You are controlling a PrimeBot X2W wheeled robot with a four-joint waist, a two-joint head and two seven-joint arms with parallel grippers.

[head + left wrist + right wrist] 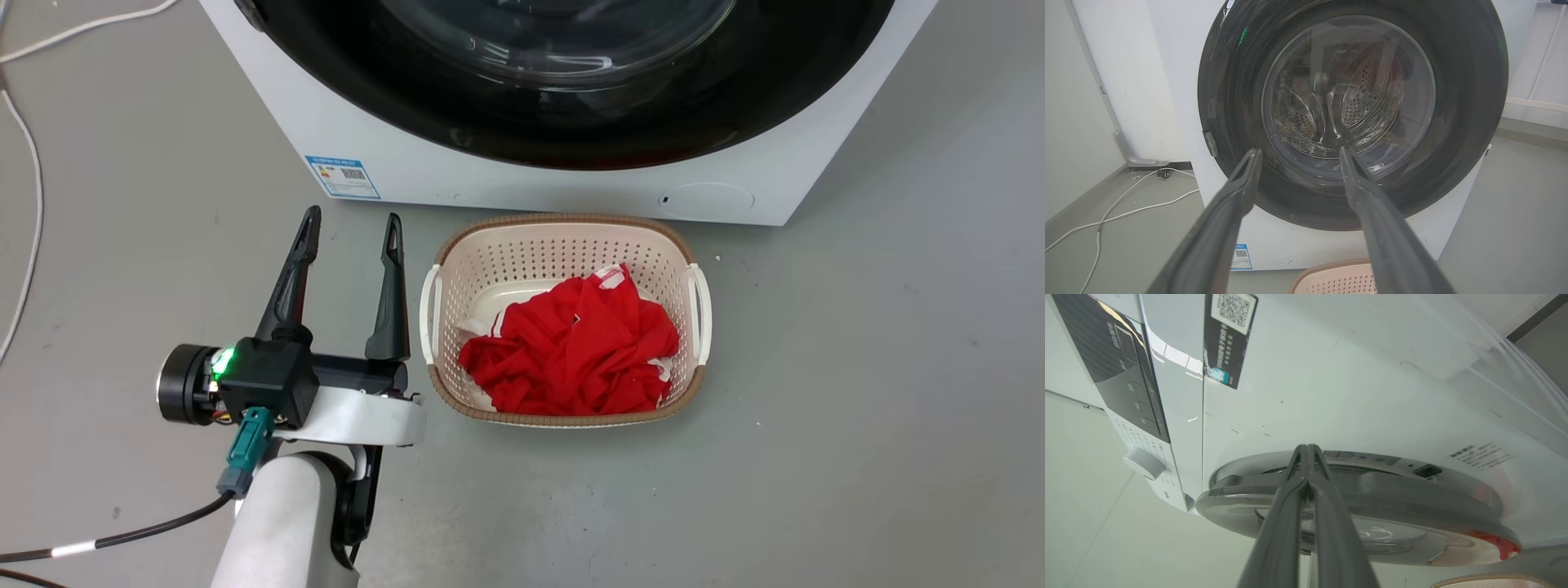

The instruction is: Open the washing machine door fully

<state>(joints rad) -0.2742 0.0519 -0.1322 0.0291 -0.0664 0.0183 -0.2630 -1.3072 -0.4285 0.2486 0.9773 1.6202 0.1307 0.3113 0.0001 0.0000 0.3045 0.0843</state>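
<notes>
Washing machine door [563,90]: the glossy black round door, with a clear glass bowl at its centre, is seen at the top of the head view on the front of the washing machine [506,184]. In the right wrist view it [1363,506] is shown edge-on, standing a little off the white front, so it is ajar and not swung wide.
White cable [34,196]: laid on the grey floor [857,367] at the far left, left of the machine.
Left tool [353,216]: placed before the machine's lower left corner, just left of the basket. Its two dark fingers are spread wide and nothing is held between them. In the left wrist view they [1299,151] are pointed at the lower part of the door [1351,102], short of it.
Blue label [343,177]: stuck low on the white front, at its left corner, below the door.
Laundry basket [563,227]: a cream perforated basket with a brown rim, set on the floor just before the machine, beneath the door.
Red cloth [575,343]: crumpled inside the basket, with white trim shown at its edges.
Round flap [706,200]: set low on the front at the right, just beyond the basket's far rim.
Control panel [1126,371]: a dark panel seen at the left of the right wrist view, with a white knob [1144,462] beside it.
Right tool [1308,447]: its fingers are closed together, with nothing seen pinched between them. They are laid across the door's rim, and the tips reach the gap between door and front.
</notes>
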